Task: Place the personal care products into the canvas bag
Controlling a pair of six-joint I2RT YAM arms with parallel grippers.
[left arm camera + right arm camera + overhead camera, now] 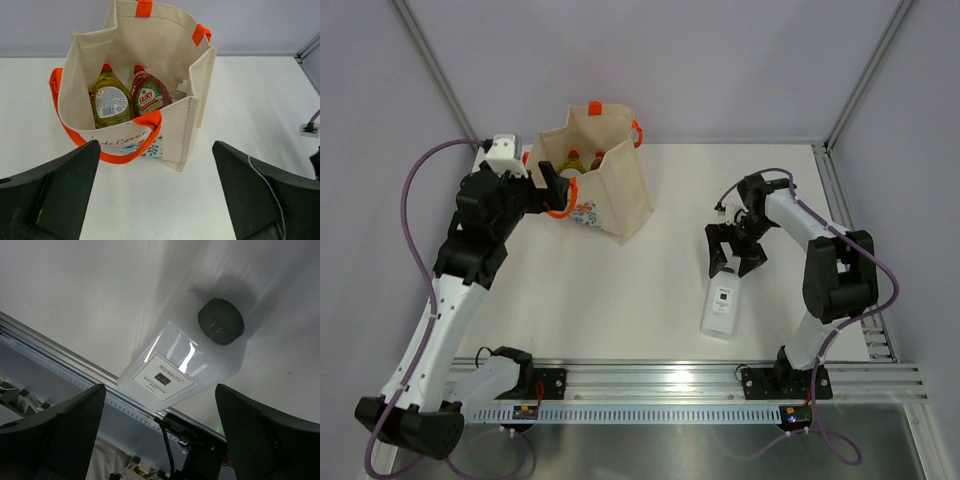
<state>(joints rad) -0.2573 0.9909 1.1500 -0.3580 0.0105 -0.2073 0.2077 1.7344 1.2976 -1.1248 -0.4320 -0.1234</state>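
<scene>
The cream canvas bag (pixel 620 185) stands open at the back left, with orange handles (pixel 125 155). Inside it stand a yellow-green bottle (pixel 111 102) and a red Fairy bottle (pixel 147 95), with a clear item (pixel 179 93) beside them. My left gripper (pixel 552 186) is open and empty, at the bag's near-left side by its handle; in the left wrist view (pixel 156 167) the bag lies ahead of the fingers. The flat white bottle (pixel 722 305) with a dark cap (pixel 221 321) lies on the table at the right. My right gripper (pixel 735 262) is open above its cap end, not touching it (pixel 160 390).
An aluminium rail (pixel 720 385) runs along the table's near edge, just past the white bottle's base. Frame posts (pixel 865 75) stand at the back corners. A white cable connector (pixel 310 129) lies at the right. Bare white table (pixel 660 290) lies between bag and bottle.
</scene>
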